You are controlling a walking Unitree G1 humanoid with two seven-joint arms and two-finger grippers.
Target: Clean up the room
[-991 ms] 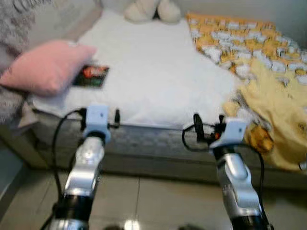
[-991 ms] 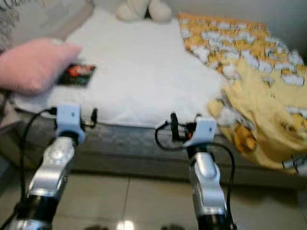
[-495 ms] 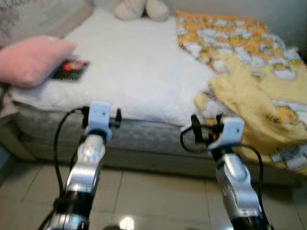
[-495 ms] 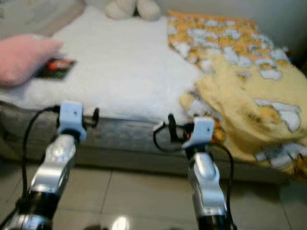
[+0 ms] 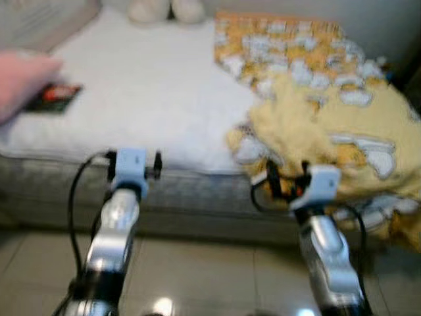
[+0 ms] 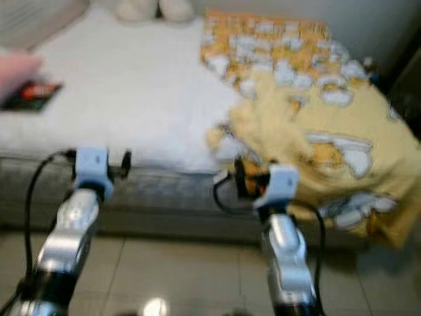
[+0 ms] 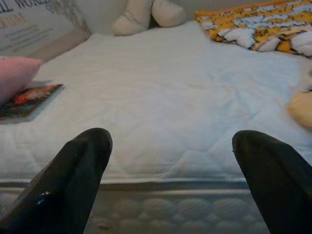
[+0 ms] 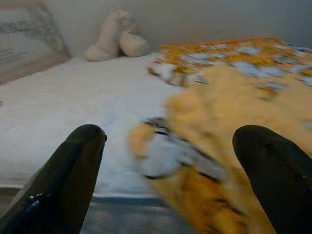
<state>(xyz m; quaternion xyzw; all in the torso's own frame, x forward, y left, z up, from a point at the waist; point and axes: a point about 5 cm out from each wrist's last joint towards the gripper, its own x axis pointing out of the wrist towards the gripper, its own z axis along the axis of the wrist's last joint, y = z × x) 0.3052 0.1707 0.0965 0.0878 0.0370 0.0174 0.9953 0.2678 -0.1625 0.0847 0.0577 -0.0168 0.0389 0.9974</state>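
A crumpled yellow blanket (image 5: 329, 118) with white and orange figures lies on the right half of the bed and hangs over its front edge. The white mattress (image 5: 151, 92) takes up the left half. On it lie a dark book (image 5: 54, 97) and a pink pillow (image 5: 20, 82) at the far left. A cream plush toy (image 5: 158, 10) sits at the head end. My left gripper (image 7: 170, 141) is open and empty, level with the mattress edge. My right gripper (image 8: 170, 139) is open and empty, pointing at the blanket's front folds (image 8: 195, 161).
The quilted grey bed side (image 5: 197, 197) stands just ahead of both wrists. Pale floor tiles (image 5: 197, 276) lie below the arms. A large printed cushion (image 7: 34, 24) leans at the bed's far left. A dark gap shows beyond the bed's right side (image 6: 404, 85).
The whole view has swung to the right: pillow and book slid to the left edge and the yellow blanket came toward the middle. Both arms keep the same raised pose, fingers still open.
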